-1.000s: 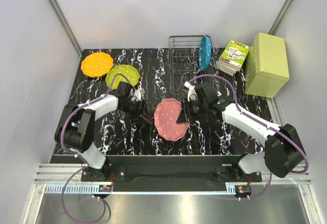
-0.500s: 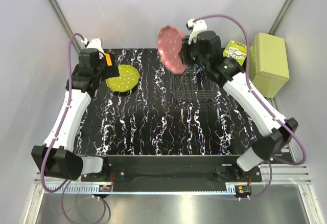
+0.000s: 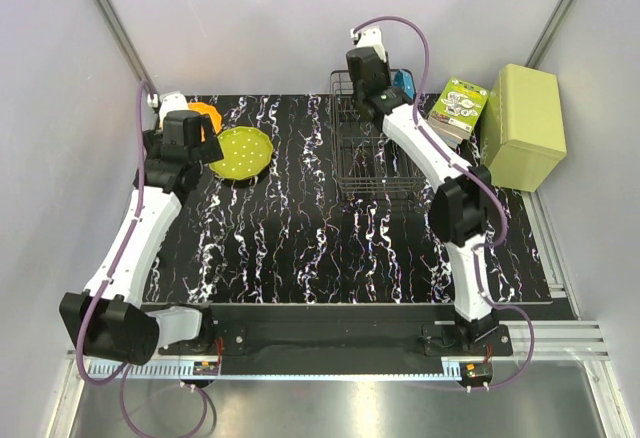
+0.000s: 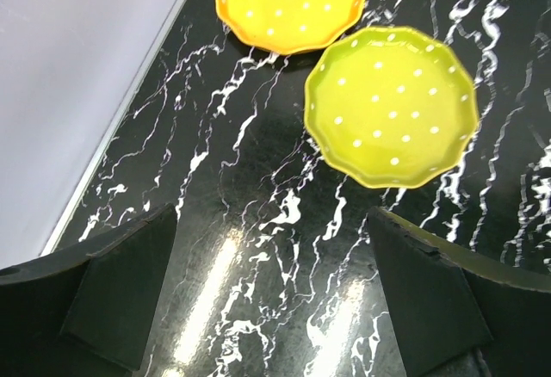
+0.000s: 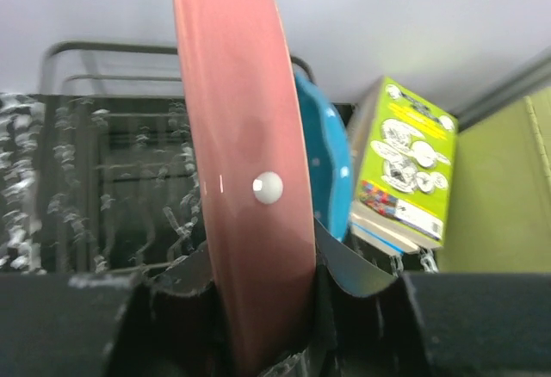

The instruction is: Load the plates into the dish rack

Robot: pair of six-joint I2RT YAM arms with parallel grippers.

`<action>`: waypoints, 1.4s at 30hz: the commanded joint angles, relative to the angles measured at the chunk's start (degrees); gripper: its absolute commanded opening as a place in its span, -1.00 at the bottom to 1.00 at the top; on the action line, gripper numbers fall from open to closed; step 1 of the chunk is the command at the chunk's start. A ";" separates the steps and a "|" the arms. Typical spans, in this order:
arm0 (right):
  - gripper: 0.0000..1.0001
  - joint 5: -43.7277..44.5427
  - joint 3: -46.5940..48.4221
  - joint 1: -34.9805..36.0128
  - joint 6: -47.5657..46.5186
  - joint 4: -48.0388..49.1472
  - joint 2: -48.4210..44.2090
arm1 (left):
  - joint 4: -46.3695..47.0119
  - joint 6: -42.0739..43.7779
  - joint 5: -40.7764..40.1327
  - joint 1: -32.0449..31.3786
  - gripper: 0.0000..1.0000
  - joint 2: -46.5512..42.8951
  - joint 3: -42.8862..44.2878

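Note:
My right gripper (image 5: 263,278) is shut on the pink plate (image 5: 245,162), held upright and edge-on above the black wire dish rack (image 5: 103,166). The blue plate (image 5: 327,157) stands on edge just behind it in the rack. In the top view the right gripper (image 3: 368,80) hangs over the back of the dish rack (image 3: 375,158), the blue plate (image 3: 404,83) peeks out beside it, and the pink plate is hidden under the wrist. My left gripper (image 4: 275,308) is open over bare table, with the yellow-green plate (image 4: 392,106) and the orange plate (image 4: 293,3) lying flat just beyond its tips.
A light green box (image 3: 522,126) and a printed carton (image 3: 457,110) stand to the right of the rack. The grey side wall (image 4: 77,67) runs close along the left of the left gripper. The two flat plates sit in the back left corner.
The right arm carried the pink plate from the table's middle up and back over the rack. The left gripper opened and swung from the middle to the back left, near the two flat plates.

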 commanded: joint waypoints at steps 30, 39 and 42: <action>-1.00 5.02 21.86 -4.18 4.33 -9.65 12.35 | 4.16 -2.95 4.89 0.10 0.98 -0.58 -4.54; -1.00 4.41 21.69 -4.80 4.41 -10.53 14.37 | 4.08 -3.13 7.17 0.36 0.98 1.18 -3.93; -1.00 4.23 21.60 -5.32 4.41 -10.97 15.16 | 4.07 -2.96 7.70 0.36 0.98 1.61 -3.84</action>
